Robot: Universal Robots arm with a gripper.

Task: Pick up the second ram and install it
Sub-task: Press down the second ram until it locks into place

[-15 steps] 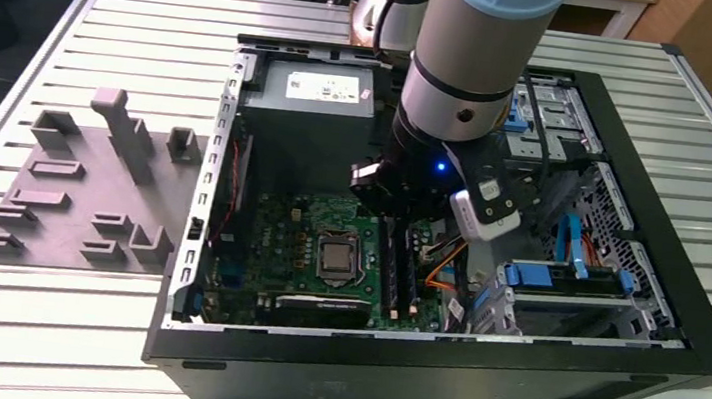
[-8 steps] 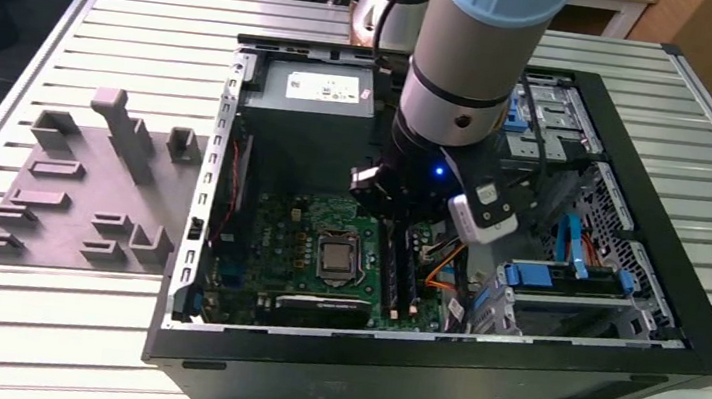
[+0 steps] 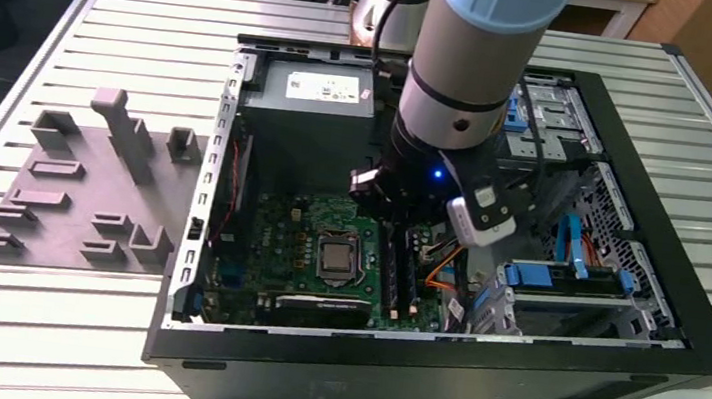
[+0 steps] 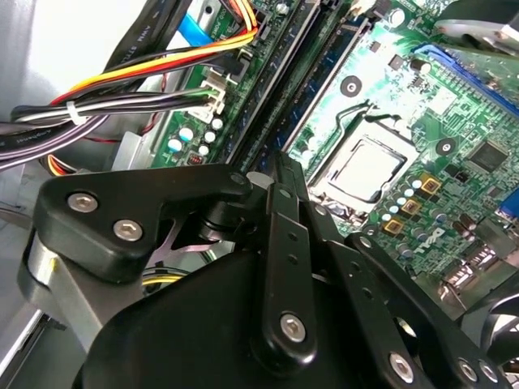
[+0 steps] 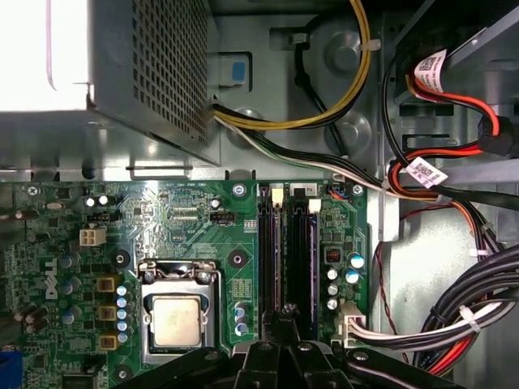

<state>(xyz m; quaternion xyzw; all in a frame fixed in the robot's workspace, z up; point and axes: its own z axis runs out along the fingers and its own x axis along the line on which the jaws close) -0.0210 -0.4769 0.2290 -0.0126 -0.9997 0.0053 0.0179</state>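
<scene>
My gripper (image 5: pixel 280 318) hangs inside the open computer case (image 3: pixel 659 370), low over the green motherboard (image 5: pixel 186 235). Its black fingers (image 4: pixel 280 190) are pressed together, and nothing shows between them. Just under the fingertips two black memory slots run side by side, with white latches at their far ends. In both wrist views a thin dark stick lies along each slot. The second ram (image 5: pixel 301 259) (image 4: pixel 323 81) looks like one of these seated sticks. Which of the two it is, and whether the fingertips touch it, I cannot tell. In the exterior view the arm's wrist (image 3: pixel 445 185) leaves most of the slots in sight.
The processor socket (image 5: pixel 177 318) lies beside the slots. Cable bundles (image 5: pixel 454 324) and a grey power supply (image 3: pixel 317 125) crowd the case around my gripper. A grey plastic fixture (image 3: pixel 76 183) with several blocks sits on the slatted table at the exterior view's left.
</scene>
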